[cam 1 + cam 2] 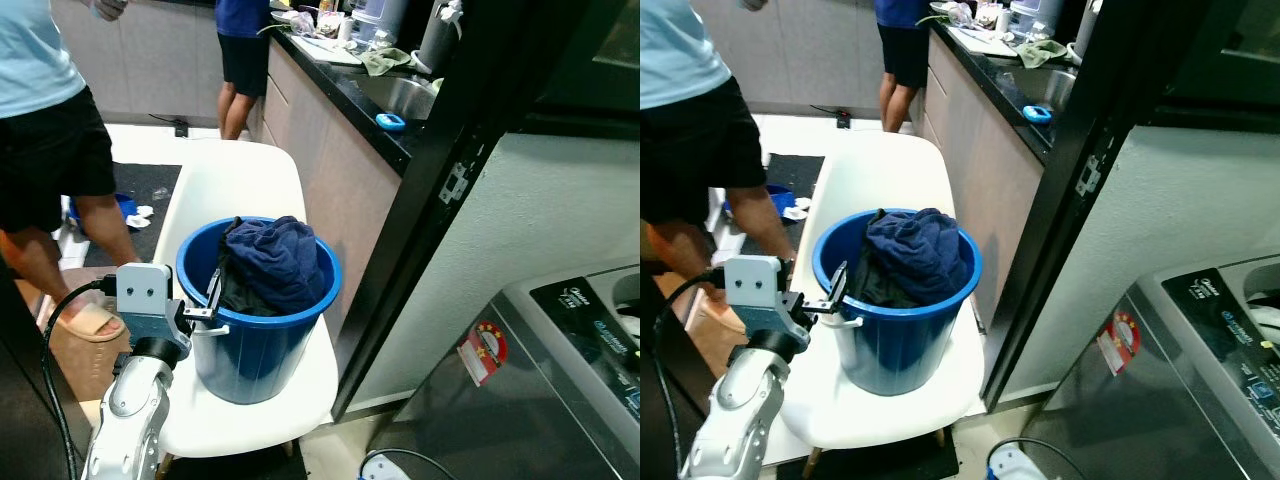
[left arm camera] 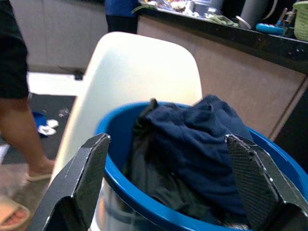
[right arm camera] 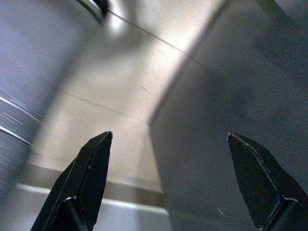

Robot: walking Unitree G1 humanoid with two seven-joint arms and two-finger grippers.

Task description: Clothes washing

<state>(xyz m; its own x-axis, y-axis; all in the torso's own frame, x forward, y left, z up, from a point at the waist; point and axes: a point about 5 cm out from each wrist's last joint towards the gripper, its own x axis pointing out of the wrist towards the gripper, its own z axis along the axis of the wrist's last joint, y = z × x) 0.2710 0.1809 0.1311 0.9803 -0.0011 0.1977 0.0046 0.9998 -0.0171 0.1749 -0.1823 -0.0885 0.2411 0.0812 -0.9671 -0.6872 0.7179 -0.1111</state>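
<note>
Parked the blue bucket (image 1: 258, 310) of dark clothes (image 1: 272, 262) on the white chair (image 1: 240, 190), probably to keep it within reach of the washer (image 1: 560, 390). Left gripper (image 1: 213, 298) spread wide at the rim, gripping nothing yet. Right gripper (image 3: 168, 183) spread open too, on the move.

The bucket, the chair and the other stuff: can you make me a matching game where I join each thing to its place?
Things:
1. bucket
2. dark clothes
3. left gripper
4. washing machine

Places:
A. inside the bucket
B. at the bucket's rim, fingers open
C. on the white chair
D. to the right of the chair, by the wall

Pairs: 1-C, 2-A, 3-B, 4-D
</note>
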